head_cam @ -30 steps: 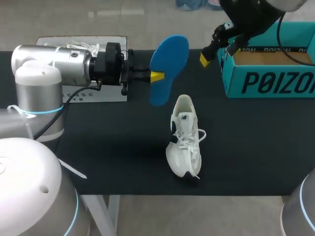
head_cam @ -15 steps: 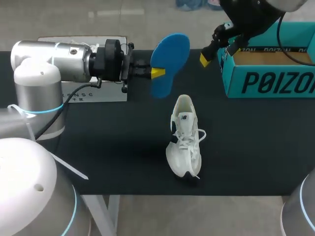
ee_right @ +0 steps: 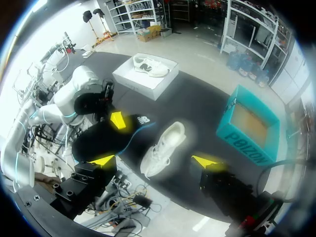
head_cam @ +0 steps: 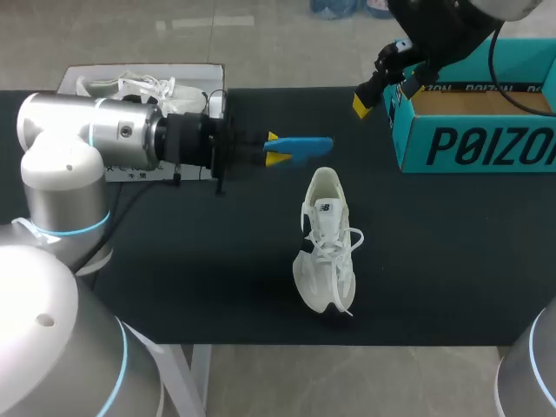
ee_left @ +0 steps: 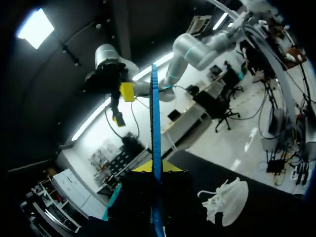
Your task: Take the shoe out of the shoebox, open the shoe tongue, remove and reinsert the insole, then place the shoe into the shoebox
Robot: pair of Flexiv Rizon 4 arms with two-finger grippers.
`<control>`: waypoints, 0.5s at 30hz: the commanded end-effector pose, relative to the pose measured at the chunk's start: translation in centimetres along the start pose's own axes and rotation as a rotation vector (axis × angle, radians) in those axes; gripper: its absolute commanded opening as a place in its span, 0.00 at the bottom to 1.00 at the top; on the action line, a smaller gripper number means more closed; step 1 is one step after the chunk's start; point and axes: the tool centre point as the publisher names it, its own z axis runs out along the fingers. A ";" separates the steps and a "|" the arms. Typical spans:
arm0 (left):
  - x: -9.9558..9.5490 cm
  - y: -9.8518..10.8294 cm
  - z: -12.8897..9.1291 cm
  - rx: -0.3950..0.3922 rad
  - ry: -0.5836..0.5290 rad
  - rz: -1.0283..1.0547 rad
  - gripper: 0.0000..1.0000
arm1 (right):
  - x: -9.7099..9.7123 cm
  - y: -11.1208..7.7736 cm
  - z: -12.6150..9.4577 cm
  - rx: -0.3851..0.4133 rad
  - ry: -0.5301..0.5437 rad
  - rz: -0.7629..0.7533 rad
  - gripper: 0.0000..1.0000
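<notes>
At the centre of the black desk (head_cam: 174,261) in the head view, a white lace-up sneaker (head_cam: 327,248) sits on its own, its opening toward the top of the frame and its toe toward the bottom edge. Just above it in the picture, a blue foam insole (head_cam: 304,148) shows edge-on as a thin strip lying left to right. The left fingers (head_cam: 274,158) are clamped on its left end, one yellow tip on each face. The left arm comes in level from the left side of the frame. The insole is held well clear of the desk.

In the left wrist view the insole runs as a narrow blue line straight out between the two yellow tips, which press on it from both sides. The sneaker lies on the desk beside and below the fingers.

At the upper right of the head view, the right fingers (head_cam: 360,102) hang well apart and hold nothing, beside the left wall of the teal cardboard shoebox (head_cam: 473,143). The shoebox stands open against the right edge of the frame. The right wrist view shows its two yellow tips spread wide, with the sneaker on the desk far below between them.

At the upper left of the head view, a white open box (head_cam: 204,78) holds another white shoe.
</notes>
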 end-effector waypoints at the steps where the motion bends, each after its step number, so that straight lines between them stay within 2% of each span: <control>1: -1.4 1.6 -0.3 -0.019 0.033 -0.088 0.00 | 0.0 0.2 0.1 0.004 -0.001 0.001 1.00; 15: -1.4 1.6 -0.3 -0.019 0.033 -0.088 0.00 | 0.0 0.2 0.1 0.004 -0.001 0.001 1.00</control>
